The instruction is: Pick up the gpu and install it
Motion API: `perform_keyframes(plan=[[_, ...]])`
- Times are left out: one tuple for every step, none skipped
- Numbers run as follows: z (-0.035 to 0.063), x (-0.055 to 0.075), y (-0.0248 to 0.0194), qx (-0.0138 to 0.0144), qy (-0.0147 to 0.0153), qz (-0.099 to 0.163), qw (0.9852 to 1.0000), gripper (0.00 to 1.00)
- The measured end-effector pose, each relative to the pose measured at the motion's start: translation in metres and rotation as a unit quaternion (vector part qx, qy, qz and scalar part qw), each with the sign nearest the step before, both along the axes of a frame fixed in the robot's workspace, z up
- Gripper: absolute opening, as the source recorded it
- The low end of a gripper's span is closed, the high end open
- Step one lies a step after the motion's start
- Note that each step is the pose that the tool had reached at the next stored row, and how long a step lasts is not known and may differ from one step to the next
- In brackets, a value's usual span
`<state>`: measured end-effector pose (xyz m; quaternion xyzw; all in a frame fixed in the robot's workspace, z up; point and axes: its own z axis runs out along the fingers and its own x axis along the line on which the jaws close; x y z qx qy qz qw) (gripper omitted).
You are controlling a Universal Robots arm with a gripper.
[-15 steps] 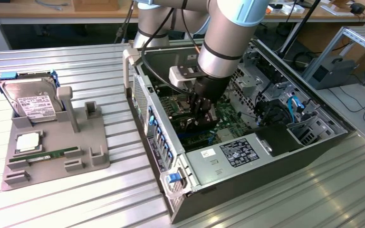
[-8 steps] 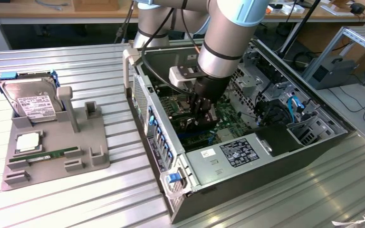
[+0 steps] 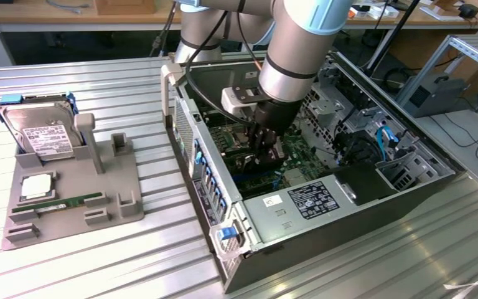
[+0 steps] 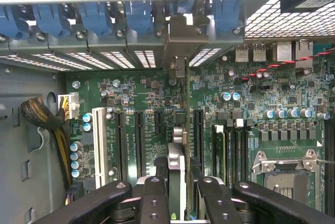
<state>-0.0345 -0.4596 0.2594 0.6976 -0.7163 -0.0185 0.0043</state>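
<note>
My gripper [image 3: 260, 152] reaches down into the open computer case [image 3: 438, 177], over the green motherboard [image 4: 131, 93]. It is shut on the gpu [image 4: 177, 164], a thin dark card that the wrist view shows edge-on between the black fingers [image 4: 153, 198]. The card stands upright in line with an expansion slot, and its silver bracket [image 4: 180, 35] sits against the rear slot openings, among the blue clips [image 4: 138, 17]. I cannot tell whether the card's edge is seated in the slot. In the exterior view the gpu [image 3: 251, 163] shows as a dark piece below the gripper.
A grey fixture [image 3: 73, 205] at the exterior view's left holds a silver hard drive [image 3: 44, 134], a green memory stick [image 3: 60, 204] and a small square chip [image 3: 35, 187]. Inside the case are the power supply [image 3: 305, 202], cables [image 4: 42, 116], memory slots [image 4: 233, 145] and the CPU socket [image 4: 285, 174].
</note>
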Motion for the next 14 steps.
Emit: perform_keyframes(plan=[[0.0,0.0,0.0,0.0,0.0,0.0,1.0,0.27],[0.0,0.0,0.0,0.0,0.0,0.0,1.0,0.27],[0.0,0.0,0.0,0.0,0.0,0.0,1.0,0.27],[-0.0001,0.0,0.0,-0.0001,0.0,0.0,1.0,0.27],[-0.0005,0.0,0.0001,0.0,0.0,0.0,1.0,0.27],[-0.0015,0.0,0.0,-0.0003,0.0001,0.0,1.0,0.27],[-0.0025,-0.0001,0.0,-0.0005,0.0001,0.0,1.0,0.27],[-0.0049,0.0,0.0,-0.0003,0.0,0.0,1.0,0.27],[-0.005,0.0,0.0,-0.0005,0.0001,0.0,1.0,0.27],[-0.0052,0.0,0.0001,-0.0003,0.0,0.0,1.0,0.27],[-0.0052,0.0,0.0001,-0.0006,0.0,0.0,1.0,0.27],[-0.0052,0.0,0.0001,-0.0007,0.0,0.0,1.0,0.27],[-0.0052,0.0,0.0001,-0.0007,0.0,0.0,1.0,0.27],[-0.0052,0.0,0.0001,-0.0008,0.0,0.0,1.0,0.27]])
